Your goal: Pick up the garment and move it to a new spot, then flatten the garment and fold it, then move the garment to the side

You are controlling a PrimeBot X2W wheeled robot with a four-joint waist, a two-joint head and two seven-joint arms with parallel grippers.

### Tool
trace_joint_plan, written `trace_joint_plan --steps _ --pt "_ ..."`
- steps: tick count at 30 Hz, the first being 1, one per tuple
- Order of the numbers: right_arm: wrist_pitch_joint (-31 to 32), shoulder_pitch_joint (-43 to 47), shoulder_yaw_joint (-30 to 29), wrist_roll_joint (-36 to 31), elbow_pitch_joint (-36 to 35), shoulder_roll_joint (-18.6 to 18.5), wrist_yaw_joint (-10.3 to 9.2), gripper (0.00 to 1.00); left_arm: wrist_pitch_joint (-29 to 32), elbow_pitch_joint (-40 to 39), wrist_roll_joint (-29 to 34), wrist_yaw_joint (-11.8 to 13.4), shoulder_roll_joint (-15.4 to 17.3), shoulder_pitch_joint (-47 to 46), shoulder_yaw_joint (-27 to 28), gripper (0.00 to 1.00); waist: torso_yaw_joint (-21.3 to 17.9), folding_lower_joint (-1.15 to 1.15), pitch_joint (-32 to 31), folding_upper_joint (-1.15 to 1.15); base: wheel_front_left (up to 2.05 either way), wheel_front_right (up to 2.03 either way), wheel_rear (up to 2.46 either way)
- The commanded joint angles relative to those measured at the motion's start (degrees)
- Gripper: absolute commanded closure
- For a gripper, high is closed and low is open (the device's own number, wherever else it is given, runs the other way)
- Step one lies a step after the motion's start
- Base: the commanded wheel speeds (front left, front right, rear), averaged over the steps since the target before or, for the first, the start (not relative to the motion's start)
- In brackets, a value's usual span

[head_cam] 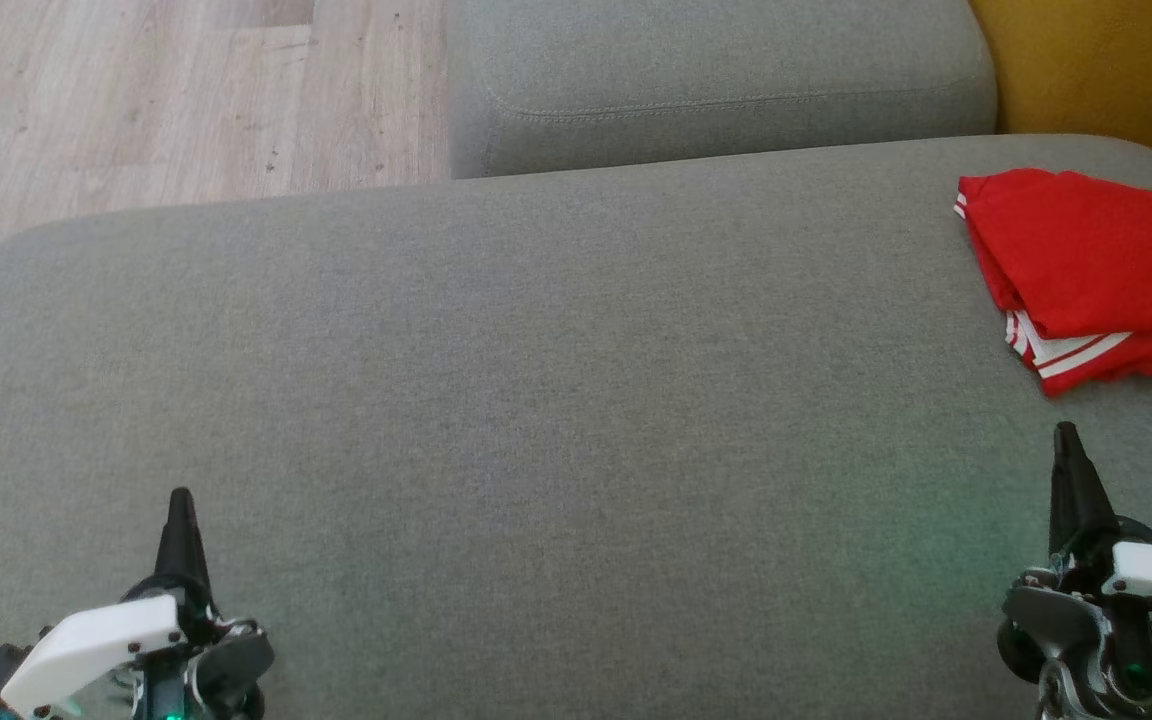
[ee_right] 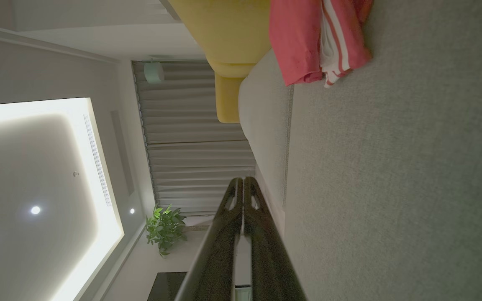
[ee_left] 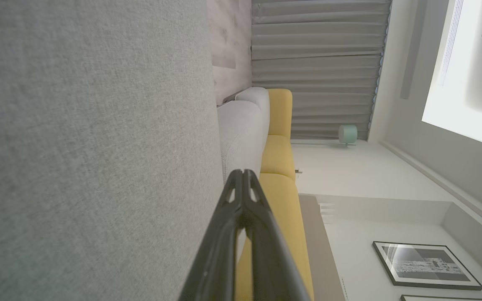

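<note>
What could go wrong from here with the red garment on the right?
The red garment runs off the head view's right edge, so its margin to the grey cushion's side is unseen; it might slide off.
Its striped lower layers poke out unevenly; the fold may loosen.
The shut right gripper sits just short of it; a forward move could snag it.

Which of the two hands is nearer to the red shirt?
The right hand, at the head view's lower right, close to the shirt; the left hand is far across the grey cushion.
</note>
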Motion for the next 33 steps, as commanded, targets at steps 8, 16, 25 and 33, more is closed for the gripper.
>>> trace_joint_plan --steps 8,16,25,33 --pt "0.33 -3.18 1.20 0.34 -1.78 -0.21 -0.04 1.00 0.43 -1.62 0.51 -0.41 0.23 -2.88 2.32 1.00 0.00 0.00 0.00 0.00 0.00 0.00 0.00" --pt "0.33 -3.18 1.20 0.34 -1.78 -0.21 -0.04 1.00 0.43 -1.62 0.51 -0.41 0.23 -2.88 2.32 1.00 0.00 0.00 0.00 0.00 0.00 0.00 0.00" --pt "0.33 -3.18 1.20 0.34 -1.78 -0.21 -0.04 1.00 0.43 -1.62 0.51 -0.41 0.23 -2.88 2.31 1.00 0.00 0.00 0.00 0.00 0.00 0.00 0.00" --pt "0.33 -3.18 1.20 0.34 -1.78 -0.21 -0.04 1.00 0.43 -1.62 0.51 -0.41 0.23 -2.88 2.31 1.00 0.00 0.00 0.00 0.00 0.00 0.00 0.00"
